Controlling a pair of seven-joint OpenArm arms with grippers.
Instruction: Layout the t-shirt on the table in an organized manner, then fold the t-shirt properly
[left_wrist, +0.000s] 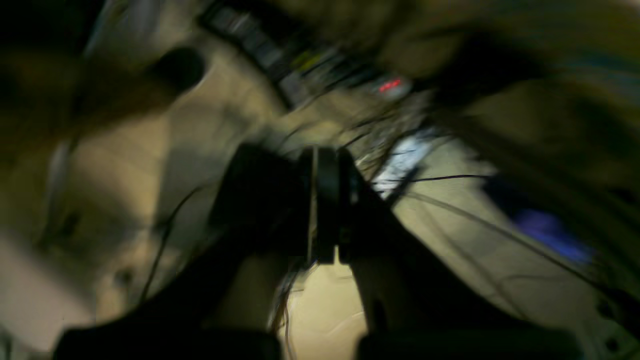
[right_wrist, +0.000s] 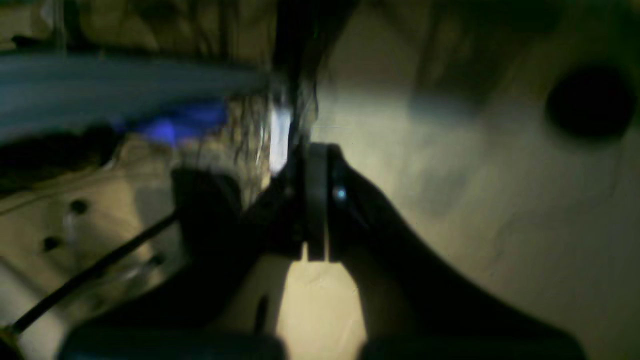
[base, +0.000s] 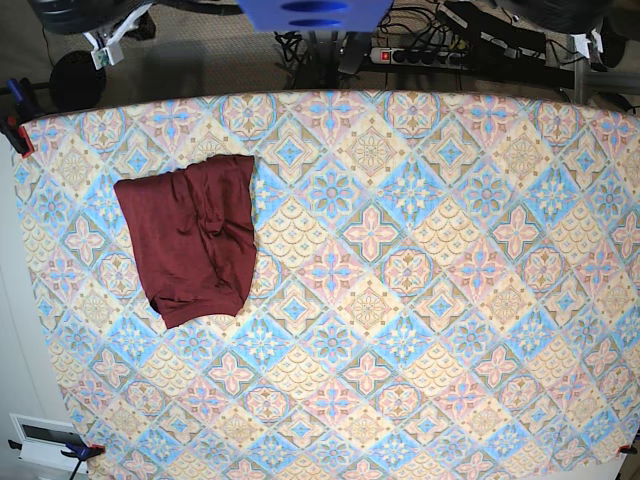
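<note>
The dark maroon t-shirt (base: 190, 238) lies in a compact folded bundle on the left part of the table (base: 420, 300), which is covered in pastel tile-pattern cloth. No gripper is over the table in the base view. The left wrist view is blurred; my left gripper (left_wrist: 325, 205) has its fingers pressed together with nothing between them, against the floor. The right wrist view is also blurred; my right gripper (right_wrist: 316, 200) is shut and empty as well. Neither wrist view shows the t-shirt or the table.
Behind the table's far edge are a power strip (base: 420, 55) with cables, a blue stand base (base: 312, 12) and a black round object (base: 75, 78). Clamps hold the cloth at the left corners (base: 15, 130). Dark arm parts show at the top corners (base: 560, 10).
</note>
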